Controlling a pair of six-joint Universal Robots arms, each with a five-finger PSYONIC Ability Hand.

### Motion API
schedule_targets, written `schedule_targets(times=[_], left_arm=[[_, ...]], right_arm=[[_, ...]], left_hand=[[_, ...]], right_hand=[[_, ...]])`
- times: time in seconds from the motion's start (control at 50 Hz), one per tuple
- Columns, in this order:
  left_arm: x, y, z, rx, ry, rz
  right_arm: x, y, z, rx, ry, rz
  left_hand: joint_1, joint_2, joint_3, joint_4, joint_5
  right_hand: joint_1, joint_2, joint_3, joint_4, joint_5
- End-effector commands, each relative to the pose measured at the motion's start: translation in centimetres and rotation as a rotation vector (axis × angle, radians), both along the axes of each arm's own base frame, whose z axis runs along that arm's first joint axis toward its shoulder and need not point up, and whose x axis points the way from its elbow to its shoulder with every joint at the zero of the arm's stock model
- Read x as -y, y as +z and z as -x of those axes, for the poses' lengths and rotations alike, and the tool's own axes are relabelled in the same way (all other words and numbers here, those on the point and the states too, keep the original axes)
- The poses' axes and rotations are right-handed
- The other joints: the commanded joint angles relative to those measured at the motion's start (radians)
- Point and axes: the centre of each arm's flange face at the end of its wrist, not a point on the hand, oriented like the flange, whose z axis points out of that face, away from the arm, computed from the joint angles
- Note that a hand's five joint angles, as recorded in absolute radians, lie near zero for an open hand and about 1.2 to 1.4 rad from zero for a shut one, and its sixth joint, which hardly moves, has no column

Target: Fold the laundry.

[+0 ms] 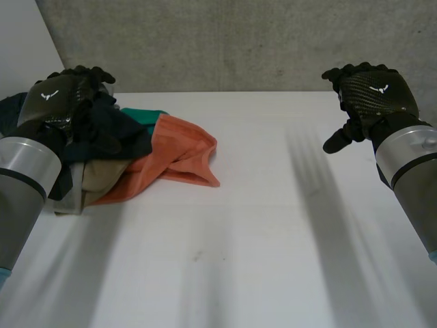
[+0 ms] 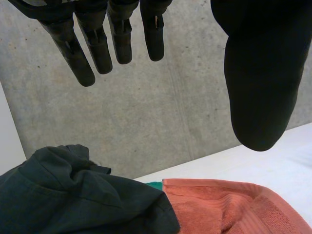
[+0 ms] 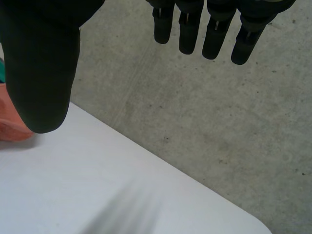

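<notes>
A heap of laundry lies at the table's far left: an orange towel, a dark garment, a bit of teal cloth and a tan piece. My left hand hovers over the heap's left side, fingers straight and apart from the thumb, holding nothing. The dark garment and orange towel lie below its palm. My right hand hangs above the table's far right, fingers straight, thumb spread, empty.
The white table stretches bare from the heap to the right arm. A grey concrete wall rises right behind the table's far edge. A white panel stands at the far left.
</notes>
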Motion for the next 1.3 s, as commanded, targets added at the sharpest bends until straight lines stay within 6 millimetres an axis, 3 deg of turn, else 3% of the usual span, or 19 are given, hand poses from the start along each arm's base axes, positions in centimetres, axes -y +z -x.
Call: schedule_targets(times=[0.02,0.22,0.28,0.42,0.5,0.6,0.68,0.7,0.74,0.78,0.8,0.86,0.94,1.04,1.14,1.16,1.22,1.24,1.3], left_arm=[[-0.1,0.0,0.0,0.002,-0.001,0.005],[1.4,0.1,0.3,0.062,-0.014,0.057],[3.6,-0.9,0.5,0.170,0.004,0.114],[12.6,-4.6,-2.3,0.494,0.168,0.224],[16.2,-6.5,-3.7,0.614,0.221,0.230],[19.2,-9.6,-4.9,0.695,0.244,0.199],[19.6,-10.4,-4.9,0.709,0.241,0.194],[19.4,-10.4,-4.6,0.707,0.236,0.196],[19.3,-10.5,-4.3,0.704,0.230,0.194],[18.8,-9.7,-3.9,0.689,0.227,0.207],[18.1,-8.0,-3.3,0.666,0.225,0.241],[16.6,-5.5,-2.0,0.610,0.204,0.293],[12.6,-0.6,1.4,0.405,0.123,0.389],[7.6,2.7,5.1,0.150,-0.034,0.402],[3.0,1.7,9.0,0.010,-0.255,0.295],[1.6,0.8,10.1,-0.001,-0.328,0.252],[0.0,-1.1,11.7,0.013,-0.424,0.187],[-0.7,-3.1,12.8,0.033,-0.471,0.137],[-1.3,-5.5,14.0,0.060,-0.514,0.074]], right_arm=[[-0.1,0.0,-0.1,-0.005,0.004,0.003],[-0.2,0.1,-0.2,-0.006,0.007,0.000],[-0.2,0.0,-0.2,-0.013,0.010,-0.001],[-0.3,-0.3,-0.3,-0.032,0.013,-0.002],[-0.3,-0.5,-0.4,-0.034,0.014,-0.007],[-0.3,-0.8,-0.4,-0.039,0.015,-0.015],[-0.3,-0.9,-0.4,-0.044,0.015,-0.016],[-0.2,-0.9,-0.4,-0.053,0.014,-0.013],[-0.2,-0.9,-0.3,-0.062,0.011,-0.010],[-0.1,-0.8,-0.3,-0.073,0.010,-0.002],[0.0,-0.7,-0.2,-0.076,0.008,0.002],[0.1,-0.6,-0.2,-0.078,0.005,0.006],[0.3,-0.6,0.0,-0.078,-0.003,0.007],[0.3,-0.4,0.0,-0.075,-0.004,0.013],[0.4,-0.2,0.0,-0.074,-0.006,0.017],[0.4,-0.2,0.0,-0.074,-0.006,0.017],[0.4,-0.2,0.0,-0.076,-0.007,0.015],[0.4,-0.2,0.1,-0.077,-0.007,0.013],[0.4,-0.4,0.1,-0.080,-0.009,0.005]], left_hand=[[-0.152,-0.137,-0.137,-0.136,-0.124],[-0.152,-0.137,-0.137,-0.136,-0.124],[-0.149,-0.134,-0.134,-0.133,-0.121],[-0.141,-0.125,-0.125,-0.124,-0.113],[-0.135,-0.119,-0.120,-0.118,-0.107],[-0.109,-0.093,-0.093,-0.092,-0.080],[0.307,0.323,0.322,0.324,0.335],[0.704,0.719,0.719,0.720,0.732],[1.058,1.073,1.073,1.074,1.086],[1.060,1.075,1.075,1.076,1.088],[1.060,1.075,1.075,1.076,1.088],[1.060,1.075,1.075,1.076,1.088],[1.060,1.075,1.075,1.076,1.088],[1.060,1.075,1.075,1.076,1.088],[1.060,1.075,1.075,1.076,1.088],[1.060,1.075,1.075,1.076,1.088],[1.060,1.075,1.075,1.076,1.088],[1.060,1.075,1.075,1.076,1.088],[1.060,1.075,1.075,1.076,1.088]], right_hand=[[-0.095,-0.095,-0.107,-0.105,-0.100],[-0.095,-0.095,-0.107,-0.105,-0.100],[-0.095,-0.095,-0.107,-0.105,-0.100],[-0.095,-0.095,-0.107,-0.105,-0.100],[-0.095,-0.095,-0.107,-0.105,-0.100],[-0.095,-0.095,-0.107,-0.105,-0.100],[-0.095,-0.095,-0.107,-0.105,-0.100],[-0.095,-0.095,-0.107,-0.105,-0.100],[-0.095,-0.095,-0.107,-0.105,-0.100],[-0.095,-0.095,-0.107,-0.105,-0.100],[-0.095,-0.095,-0.107,-0.105,-0.100],[-0.095,-0.095,-0.107,-0.105,-0.100],[-0.095,-0.095,-0.107,-0.105,-0.100],[-0.095,-0.095,-0.107,-0.105,-0.100],[-0.095,-0.095,-0.107,-0.105,-0.100],[-0.095,-0.095,-0.107,-0.105,-0.100],[-0.095,-0.095,-0.107,-0.105,-0.100],[-0.095,-0.095,-0.107,-0.105,-0.100],[-0.095,-0.095,-0.107,-0.105,-0.100]])
